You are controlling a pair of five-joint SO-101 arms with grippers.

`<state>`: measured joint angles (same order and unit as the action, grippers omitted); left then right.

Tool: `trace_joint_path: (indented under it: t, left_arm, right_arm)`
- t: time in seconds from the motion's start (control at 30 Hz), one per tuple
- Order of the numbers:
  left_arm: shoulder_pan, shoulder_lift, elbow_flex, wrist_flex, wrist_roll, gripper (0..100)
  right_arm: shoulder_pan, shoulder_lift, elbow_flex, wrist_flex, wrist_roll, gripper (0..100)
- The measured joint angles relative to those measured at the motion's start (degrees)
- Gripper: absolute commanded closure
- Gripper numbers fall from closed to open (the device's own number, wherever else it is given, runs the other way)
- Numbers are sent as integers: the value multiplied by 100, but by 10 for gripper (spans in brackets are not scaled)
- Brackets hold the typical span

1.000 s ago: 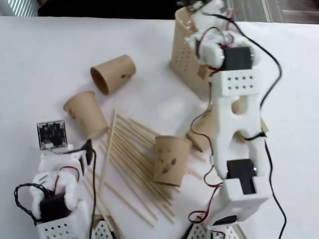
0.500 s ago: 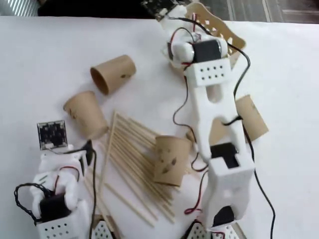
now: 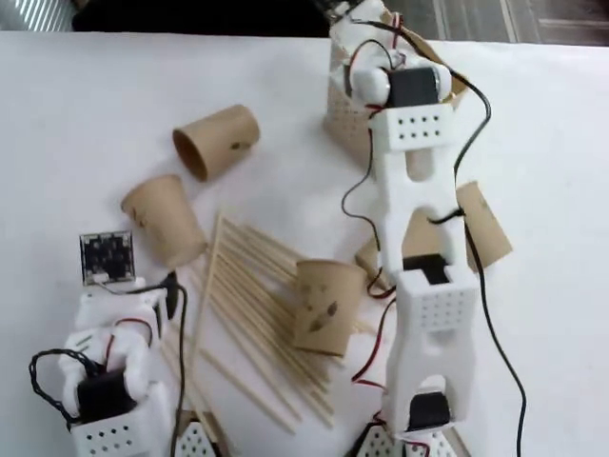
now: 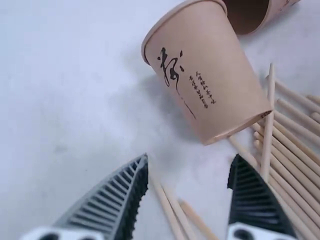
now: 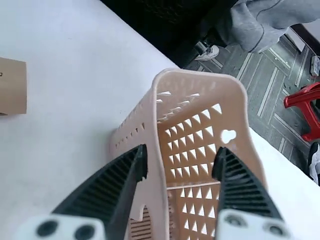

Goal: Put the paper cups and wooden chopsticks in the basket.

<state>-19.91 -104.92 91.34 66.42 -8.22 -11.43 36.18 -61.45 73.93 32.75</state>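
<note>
1. Left claw (image 4: pixel 190 164): black ribbed fingers spread and empty, low over the white tabletop (image 3: pixel 76 114) at the edge of the chopstick heap.
2. Pale wooden chopsticks (image 3: pixel 252 305): a loose heap lying flat in the middle of the tabletop.
3. First tan paper cup (image 3: pixel 326 307): resting on the heap.
4. Second tan paper cup (image 3: pixel 164 217): on its side just beyond the left claw, base touching a chopstick.
5. Third tan paper cup (image 3: pixel 216 141): on its side, farther back.
6. Fourth tan paper cup (image 3: pixel 483 224): on its side, partly behind the right arm.
7. Right claw (image 5: pixel 180 152): fingers spread and empty, above the basket's long wall.
8. Beige perforated plastic basket (image 5: pixel 200 125): at the tabletop's far side.
</note>
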Motion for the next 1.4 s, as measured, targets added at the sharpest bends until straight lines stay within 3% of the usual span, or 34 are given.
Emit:
trace_joint_path:
  t: [0.2,0.37,0.53,0.87,1.23,1.4]
  left_arm:
    - [0,0,0,0,0,735]
    - [0,0,0,0,0,735]
    - [0,0,0,0,0,735]
    - [0,0,0,0,0,735]
    - [0,0,0,0,0,734]
    - [0,0,0,0,0,734]
  right_arm:
    - [0,607,-9,185,0,792]
    - [-53,747,-158,343,0,983]
    - [-158,738,-185,484,35,978]
    - [-598,299,-167,1978,1213,979]
    - [-695,-378,-141,2426,1257,980]
    - [-835,-633,545,2426,1363,979]
